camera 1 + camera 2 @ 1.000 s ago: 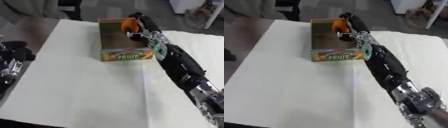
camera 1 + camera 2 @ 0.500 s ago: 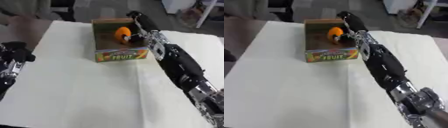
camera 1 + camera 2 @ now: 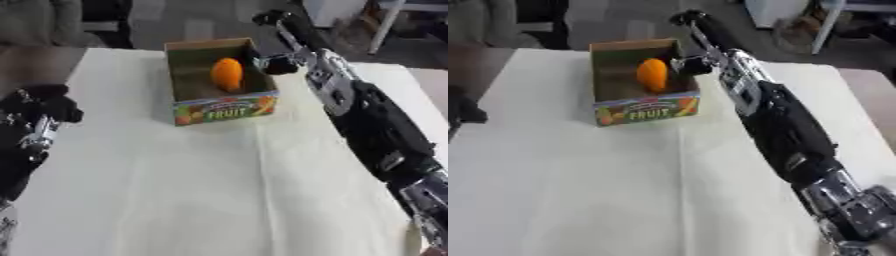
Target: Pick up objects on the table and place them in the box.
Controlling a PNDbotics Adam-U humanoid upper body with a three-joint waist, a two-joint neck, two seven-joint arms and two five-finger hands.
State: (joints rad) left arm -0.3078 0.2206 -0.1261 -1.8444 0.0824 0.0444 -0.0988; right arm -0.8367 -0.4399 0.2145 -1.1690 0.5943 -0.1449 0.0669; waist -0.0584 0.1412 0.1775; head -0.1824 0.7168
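The cardboard fruit box [image 3: 226,107] stands at the far middle of the white table, its printed side toward me. An orange, oval object [image 3: 227,74] rests upright inside it, near the right wall. My right hand [image 3: 273,63] hovers over the box's right rim, right beside the orange object; its fingers look relaxed and a thin gap shows between them and the object. Its arm runs back down the right side of the view. At the left edge my left hand [image 3: 42,111] rests idle with relaxed fingers, holding nothing.
A white cloth [image 3: 201,190] covers the table, with a crease running down its middle. Beyond the far edge are dark chair shapes [image 3: 105,20] and a white cabinet [image 3: 337,10].
My right hand lowered the orange object from above the box's rim down into the box, then drew slightly to the right. The whole picture shifted a little; the left hand moved a little sideways.
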